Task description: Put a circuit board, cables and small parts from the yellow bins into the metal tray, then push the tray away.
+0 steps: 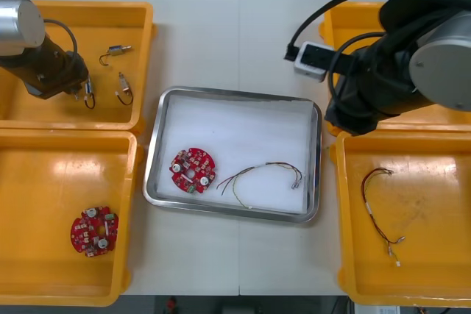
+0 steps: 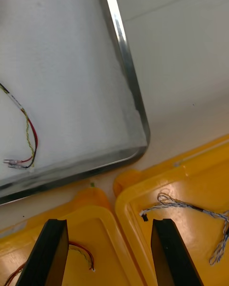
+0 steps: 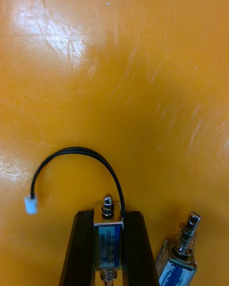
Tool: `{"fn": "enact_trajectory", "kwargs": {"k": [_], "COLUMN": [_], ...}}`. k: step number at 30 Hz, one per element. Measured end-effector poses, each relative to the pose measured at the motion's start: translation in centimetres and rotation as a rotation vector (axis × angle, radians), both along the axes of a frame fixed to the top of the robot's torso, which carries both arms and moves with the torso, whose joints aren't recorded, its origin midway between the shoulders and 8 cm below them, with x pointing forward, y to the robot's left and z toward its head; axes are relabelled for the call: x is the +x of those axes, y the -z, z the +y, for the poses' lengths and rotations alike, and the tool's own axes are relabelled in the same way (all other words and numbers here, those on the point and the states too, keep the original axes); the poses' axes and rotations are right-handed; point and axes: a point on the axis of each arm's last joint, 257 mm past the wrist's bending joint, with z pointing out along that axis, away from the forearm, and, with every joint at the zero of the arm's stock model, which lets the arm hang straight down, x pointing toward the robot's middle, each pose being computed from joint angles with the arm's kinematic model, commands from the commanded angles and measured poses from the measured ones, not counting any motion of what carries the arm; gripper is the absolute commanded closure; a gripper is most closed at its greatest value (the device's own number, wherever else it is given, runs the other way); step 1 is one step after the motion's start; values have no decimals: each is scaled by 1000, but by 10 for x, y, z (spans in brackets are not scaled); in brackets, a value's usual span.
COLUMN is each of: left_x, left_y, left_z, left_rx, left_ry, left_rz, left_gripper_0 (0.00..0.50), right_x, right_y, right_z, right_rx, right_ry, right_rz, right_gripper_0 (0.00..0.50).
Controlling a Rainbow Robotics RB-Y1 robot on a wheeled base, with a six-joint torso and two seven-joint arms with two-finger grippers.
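The small metal part (image 3: 109, 240), probably light, hard and slick, is gripped by its body in the left gripper (image 3: 109, 215), in the far left yellow bin (image 1: 110, 23), its black lead (image 3: 81, 153) trailing.

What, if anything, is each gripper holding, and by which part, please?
The left gripper clamps a small metal part by its labelled body; the right gripper is open, empty.
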Motion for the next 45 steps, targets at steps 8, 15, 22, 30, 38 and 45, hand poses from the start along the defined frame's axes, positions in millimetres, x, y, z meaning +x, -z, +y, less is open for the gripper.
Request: {"fn": "enact_trajectory", "kwargs": {"k": [8, 15, 22, 30, 38, 45], "left_x": [0, -8, -28, -59, -91, -105], "left_y": [0, -11, -52, -100, -134, -161], "left_z": [0, -5, -14, -49, -108, -159], "left_rx": [-1, 6, 42, 118, 133, 186], "left_ry": [0, 20, 75, 200, 398, 564], "left_rz": [-1, 30, 67, 97, 78, -26], "left_gripper_0": [500, 500, 500, 500, 500, 500], "right_x": [16, 31, 43, 51, 62, 67], "right_y": [-19, -18, -12, 5, 10, 9], "right_z": [-55, -96, -134, -175, -202, -227], "right_rx": [11, 51, 80, 74, 97, 131], "right_ry": [134, 265, 391, 529, 629, 725], "right_rz": [-32, 10, 42, 104, 167, 191], "right_gripper_0": [0, 0, 0, 0, 0, 0]}}
